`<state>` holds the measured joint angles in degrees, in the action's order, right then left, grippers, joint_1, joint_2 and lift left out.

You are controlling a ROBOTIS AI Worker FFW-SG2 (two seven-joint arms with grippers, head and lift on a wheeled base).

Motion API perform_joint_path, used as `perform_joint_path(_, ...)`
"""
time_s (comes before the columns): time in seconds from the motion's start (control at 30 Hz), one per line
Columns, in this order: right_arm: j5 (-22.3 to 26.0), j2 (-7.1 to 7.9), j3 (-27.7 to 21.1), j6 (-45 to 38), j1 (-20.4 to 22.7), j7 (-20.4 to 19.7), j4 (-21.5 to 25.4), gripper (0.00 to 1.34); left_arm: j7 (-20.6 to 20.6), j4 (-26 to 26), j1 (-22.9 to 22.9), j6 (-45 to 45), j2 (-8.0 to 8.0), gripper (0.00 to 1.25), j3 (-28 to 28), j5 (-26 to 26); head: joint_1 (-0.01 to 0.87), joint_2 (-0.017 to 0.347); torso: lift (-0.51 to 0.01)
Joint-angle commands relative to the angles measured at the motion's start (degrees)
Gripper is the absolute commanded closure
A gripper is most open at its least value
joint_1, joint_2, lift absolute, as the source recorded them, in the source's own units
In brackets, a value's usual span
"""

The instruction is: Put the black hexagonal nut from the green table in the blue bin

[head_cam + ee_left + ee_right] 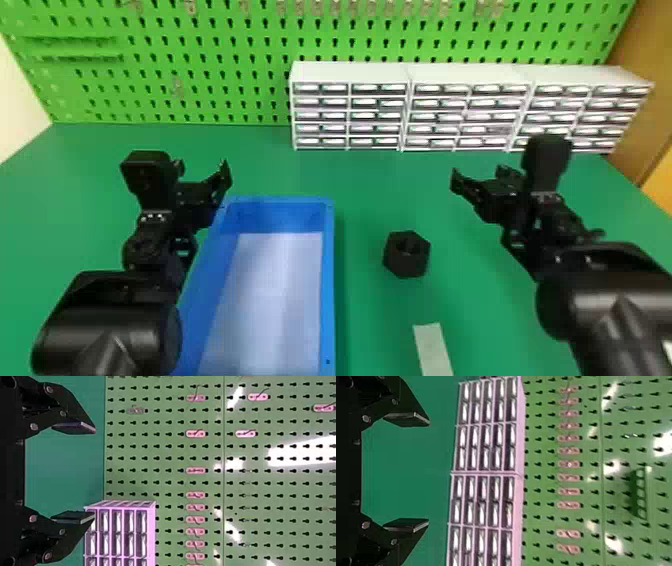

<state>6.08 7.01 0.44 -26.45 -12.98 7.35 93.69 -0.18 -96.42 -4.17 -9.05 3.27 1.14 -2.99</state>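
The black hexagonal nut [406, 254] lies on the green table [370, 185], to the right of the blue bin [327, 280], not touching it. Over the bin's back left corner is my left gripper [204, 175]; in the left wrist view the same gripper [94, 473] is open, nothing between its fingers. My right gripper [477, 179] is above the table, behind and to the right of the nut. The right wrist view shows this gripper [429, 471] open and holding nothing.
White drawer cabinets [350, 72] stand along the back of the table on the right. Behind them rises a green pegboard [225, 55]. A pale flat strip [432, 345] lies on the table in front of the nut. The bin has a whitish bottom.
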Motion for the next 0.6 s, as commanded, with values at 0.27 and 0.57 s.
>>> perform_joint_path(0.27, -12.7, 0.11, 4.0, -19.3, -11.5, 11.8, -3.8, 0.33, 0.0, 0.0, 0.0, 0.0, -0.02, 0.49, 0.1, 0.0, 0.686, 0.051, -0.096)
perform_joint_path(0.57, -17.9, 1.96, 9.8, -24.3, -18.9, 19.0, -13.0, 0.34, 0.0, 0.0, -0.1, 0.0, -0.02, 0.49, 0.2, 0.1, 0.686, 0.051, -0.096)
